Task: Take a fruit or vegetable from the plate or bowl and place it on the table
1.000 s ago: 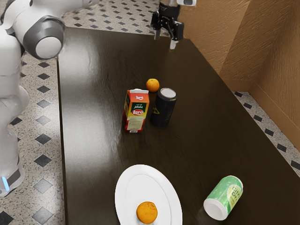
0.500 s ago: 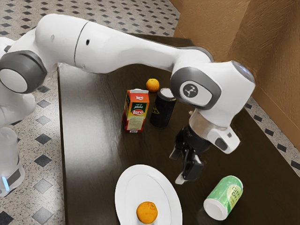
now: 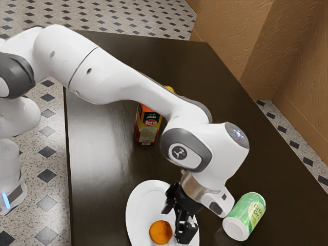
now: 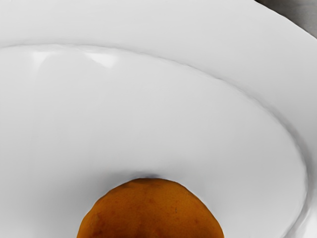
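Observation:
In the exterior view my gripper (image 3: pixel 175 223) hangs low over the plate's right part, its two fingers apart with a gap between them. The orange fruit (image 3: pixel 160 233) rests on the white plate (image 3: pixel 139 207), just to the exterior view's left of the fingers; whether they touch it I cannot tell. From the wrist camera, the fruit (image 4: pixel 151 210) appears large at the lower edge, under the hand, with the white plate (image 4: pixel 148 109) around it. The hand covers part of the plate's right side.
A green can (image 3: pixel 245 217) lies on the dark table (image 3: pixel 102 169), close to the hand on the exterior view's right. Beyond the plate stands a juice carton (image 3: pixel 147 129), partly behind the arm. A sliver of another orange fruit (image 3: pixel 169 88) peeks out above the forearm.
My arm swung in from the table's far end, then my hand moved down and toward the exterior view's left, over the plate. The forearm now covers the black can. The fruit has not moved.

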Tool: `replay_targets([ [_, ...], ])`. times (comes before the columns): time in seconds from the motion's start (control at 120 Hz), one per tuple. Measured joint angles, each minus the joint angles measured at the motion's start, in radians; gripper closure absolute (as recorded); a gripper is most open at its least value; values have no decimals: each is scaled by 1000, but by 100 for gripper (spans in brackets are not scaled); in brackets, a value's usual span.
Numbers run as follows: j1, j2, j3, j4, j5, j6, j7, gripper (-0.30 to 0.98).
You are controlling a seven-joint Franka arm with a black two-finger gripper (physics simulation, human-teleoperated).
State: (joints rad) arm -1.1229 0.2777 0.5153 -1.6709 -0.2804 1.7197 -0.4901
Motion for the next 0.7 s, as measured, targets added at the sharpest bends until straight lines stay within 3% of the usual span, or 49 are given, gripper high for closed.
replay_targets([
  [0.7,-47,-29,14,-97,-3,65,-112,2],
])
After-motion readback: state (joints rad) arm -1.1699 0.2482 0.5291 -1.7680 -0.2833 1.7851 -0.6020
